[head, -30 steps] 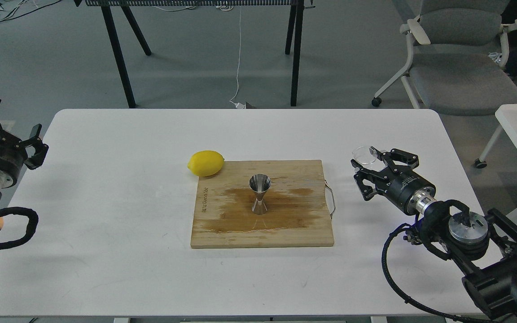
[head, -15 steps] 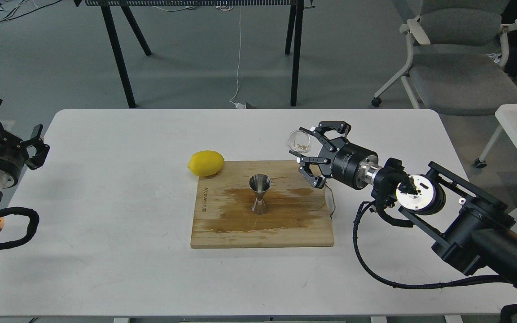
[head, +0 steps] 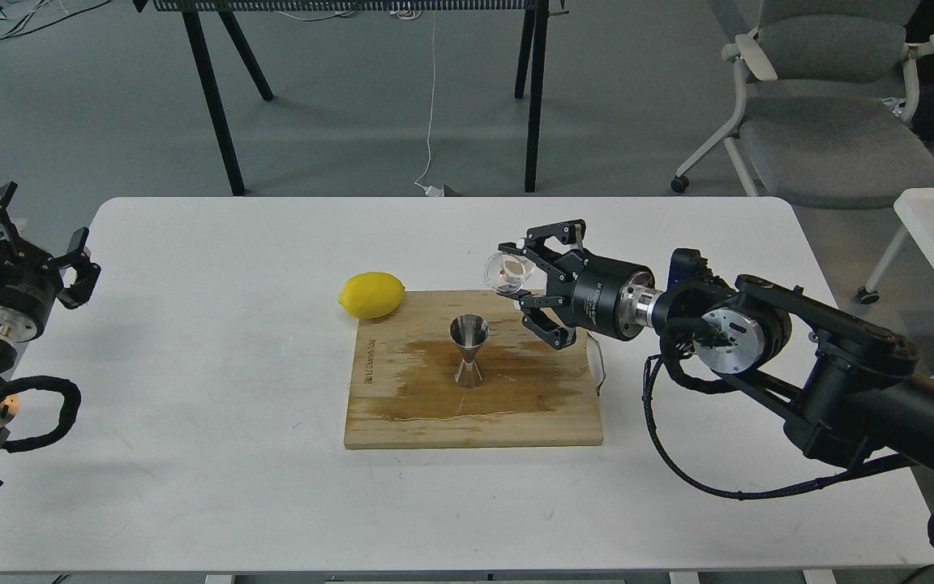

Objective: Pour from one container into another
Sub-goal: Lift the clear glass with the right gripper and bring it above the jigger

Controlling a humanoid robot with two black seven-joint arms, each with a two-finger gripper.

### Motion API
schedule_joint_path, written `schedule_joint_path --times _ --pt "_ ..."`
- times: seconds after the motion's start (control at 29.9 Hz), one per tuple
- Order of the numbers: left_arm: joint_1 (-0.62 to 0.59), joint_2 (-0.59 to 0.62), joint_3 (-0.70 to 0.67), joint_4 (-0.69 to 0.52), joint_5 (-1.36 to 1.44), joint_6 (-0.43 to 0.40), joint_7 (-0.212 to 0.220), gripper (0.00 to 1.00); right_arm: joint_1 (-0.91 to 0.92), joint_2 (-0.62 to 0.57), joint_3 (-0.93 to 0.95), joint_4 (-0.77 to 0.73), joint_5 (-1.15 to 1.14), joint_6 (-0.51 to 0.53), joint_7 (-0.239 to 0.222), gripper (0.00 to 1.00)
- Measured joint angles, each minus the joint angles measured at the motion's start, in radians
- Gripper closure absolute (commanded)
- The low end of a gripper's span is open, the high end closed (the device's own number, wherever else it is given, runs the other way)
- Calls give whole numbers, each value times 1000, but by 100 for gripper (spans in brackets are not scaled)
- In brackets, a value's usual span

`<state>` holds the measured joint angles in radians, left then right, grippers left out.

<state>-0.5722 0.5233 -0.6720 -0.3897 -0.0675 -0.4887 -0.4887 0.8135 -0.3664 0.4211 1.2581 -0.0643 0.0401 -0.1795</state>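
The steel jigger (head: 469, 349) stands upright in the middle of the wooden cutting board (head: 402, 414). My right gripper (head: 520, 274) is shut on the small clear cup (head: 506, 272), holding it in the air just above and to the right of the jigger's mouth. The cup is tipped on its side with its mouth facing left, and a little amber shows inside it. My left gripper (head: 29, 235) hovers open and empty off the table's left edge.
A yellow lemon (head: 372, 294) lies at the board's back left corner. A dark wet stain (head: 507, 373) spreads across the board around the jigger. A metal handle (head: 599, 365) sticks out at the board's right edge. An office chair (head: 832, 122) stands beyond the white table (head: 191, 365).
My right arm has swung left from the table's right side, carrying the cup over the board to just beside the jigger and tipping it further over. The left gripper shifted slightly.
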Motion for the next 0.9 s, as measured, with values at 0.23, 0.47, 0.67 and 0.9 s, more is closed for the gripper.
schedule_joint_path --times 0.23,0.47,0.67,0.9 --pt "0 0 0 0 2 0 0 7 65 -13 -79 20 -47 0 0 77" --pt "0 0 0 0 2 0 0 7 125 -16 -144 20 -119 0 0 77" --pt "0 -4 0 0 2 0 0 7 161 -16 -191 13 -180 0 1 76" --pt "0 -11 0 0 2 0 0 7 187 -8 -226 3 -201 0 1 76"
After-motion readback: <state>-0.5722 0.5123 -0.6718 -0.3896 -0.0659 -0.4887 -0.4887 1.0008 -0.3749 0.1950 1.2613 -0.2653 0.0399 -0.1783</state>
